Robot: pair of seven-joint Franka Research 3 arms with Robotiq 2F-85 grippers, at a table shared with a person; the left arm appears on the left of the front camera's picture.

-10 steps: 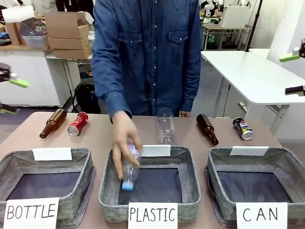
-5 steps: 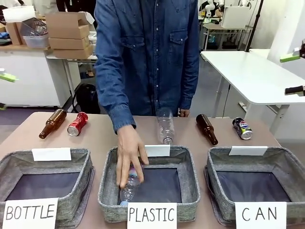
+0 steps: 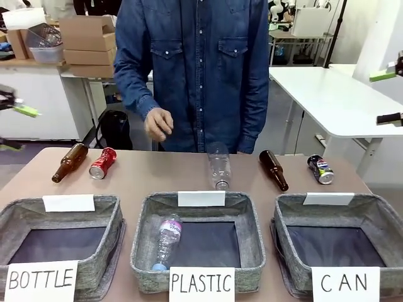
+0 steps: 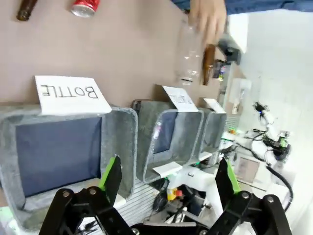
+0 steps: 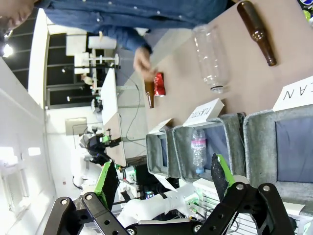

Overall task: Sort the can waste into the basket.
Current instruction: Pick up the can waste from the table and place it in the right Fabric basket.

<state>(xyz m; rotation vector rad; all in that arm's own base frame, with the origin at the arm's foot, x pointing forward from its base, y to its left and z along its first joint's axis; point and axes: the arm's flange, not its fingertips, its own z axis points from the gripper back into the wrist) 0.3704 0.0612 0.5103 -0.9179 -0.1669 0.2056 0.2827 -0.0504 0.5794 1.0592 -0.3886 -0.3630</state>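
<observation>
The dented red can (image 3: 102, 163) lies on its side at the table's far left, next to a brown bottle. The dark Pepsi can (image 3: 321, 169) lies at the far right. The grey basket signed "CAN" (image 3: 281, 234) stands at the front right with nothing showing on its dark lining. My left gripper (image 3: 16, 128) hangs open high off the left edge, far from both cans. My right gripper (image 3: 386, 97) hangs open at the right edge, above and to the right of the Pepsi can. The wrist views show each gripper, left (image 4: 168, 178) and right (image 5: 165, 180), with nothing between its fingers.
The middle basket signed "PLASTIC" (image 3: 141, 251) holds a clear bottle (image 3: 165, 242). A "BOTTLE" basket (image 3: 116, 242) stands front left. Two brown bottles (image 3: 69, 162) (image 3: 274, 170) and a clear bottle (image 3: 219, 167) lie on the table. The person's hand (image 3: 158, 124) is raised at the far side.
The person laid the clear bottle in the PLASTIC basket, let go, and drew the hand back up to the chest. Both grippers stay raised and open.
</observation>
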